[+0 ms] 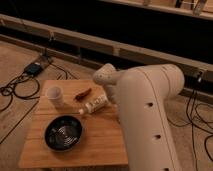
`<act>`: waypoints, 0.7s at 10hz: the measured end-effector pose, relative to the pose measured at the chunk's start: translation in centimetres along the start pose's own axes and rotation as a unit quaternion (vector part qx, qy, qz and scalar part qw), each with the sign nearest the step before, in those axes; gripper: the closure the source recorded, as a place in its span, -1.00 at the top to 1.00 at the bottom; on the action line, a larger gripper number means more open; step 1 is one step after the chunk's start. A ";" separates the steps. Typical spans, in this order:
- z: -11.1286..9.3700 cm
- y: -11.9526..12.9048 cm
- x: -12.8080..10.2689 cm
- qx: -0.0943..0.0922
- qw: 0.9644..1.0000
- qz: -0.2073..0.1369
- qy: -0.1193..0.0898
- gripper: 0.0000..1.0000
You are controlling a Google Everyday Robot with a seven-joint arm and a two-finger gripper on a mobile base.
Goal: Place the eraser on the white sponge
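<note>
I see neither the small black eraser nor the white sponge; both are hidden or out of view. My big white arm (150, 115) covers the right side of the wooden table (100, 145). Its rounded end (106, 76) hangs over the table's right part, just above a whitish bottle (95, 105) lying on its side. My gripper is hidden behind the arm there and does not show.
On the table stand a white cup (54, 94) at the back left and a round black ribbed bowl (63, 133) in front. A small brown thing (83, 93) lies at the back. Cables (20, 85) and a dark box (35, 68) lie on the floor to the left.
</note>
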 end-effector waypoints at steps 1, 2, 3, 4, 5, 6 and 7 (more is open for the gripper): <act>0.1 0.0 0.0 -0.001 1.000 0.000 0.001 0.37; 0.1 -0.1 -0.1 -0.001 1.000 0.001 0.002 0.56; 0.1 -0.1 -0.1 -0.001 1.000 0.002 0.002 0.60; 0.1 -0.1 -0.1 -0.001 1.000 0.003 0.001 0.60; 0.0 -0.1 -0.2 -0.001 1.000 0.003 0.001 0.60; 0.0 -0.1 -0.2 -0.001 1.000 0.003 0.000 0.60; 0.0 -0.1 -0.2 -0.001 1.000 0.003 0.000 0.60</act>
